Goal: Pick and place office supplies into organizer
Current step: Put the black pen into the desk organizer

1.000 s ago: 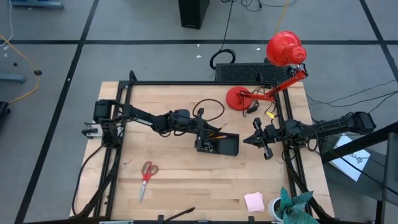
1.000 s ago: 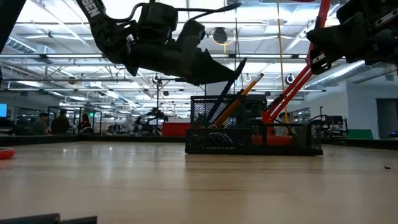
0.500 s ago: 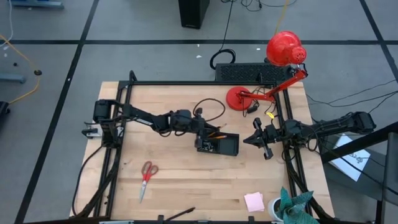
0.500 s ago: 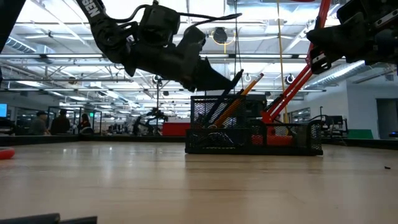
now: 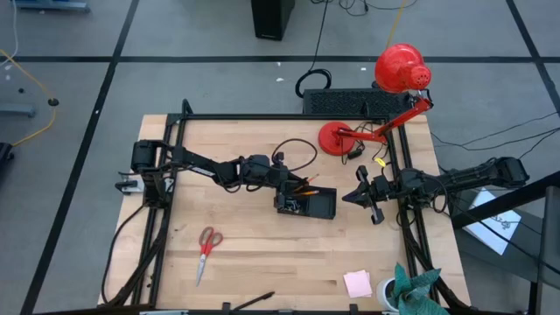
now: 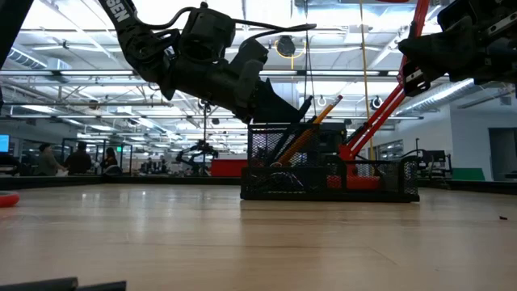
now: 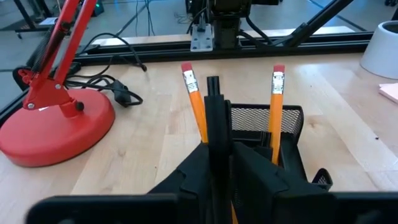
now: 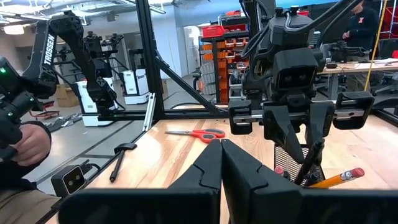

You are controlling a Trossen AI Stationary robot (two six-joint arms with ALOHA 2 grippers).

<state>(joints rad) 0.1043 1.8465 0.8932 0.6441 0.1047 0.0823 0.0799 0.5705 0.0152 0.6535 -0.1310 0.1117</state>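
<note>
While the left gripper pinches a slim black pen over the black mesh organizer, the drop is in hand; next its fingers must spread. Right gripper waits beside, pressed together.

pencils in organizer, scissors left-front of it

You've got even, bright overhead light on the table from above, so shadows under the arms are short and soft. From table height, the ceiling strip lights at 12 o'clock blow out and leave the left arm a near-silhouette, with a pale sheen on the wood. Your left wrist camera has its own fingers blurred up close; the background stays crisp.
</note>
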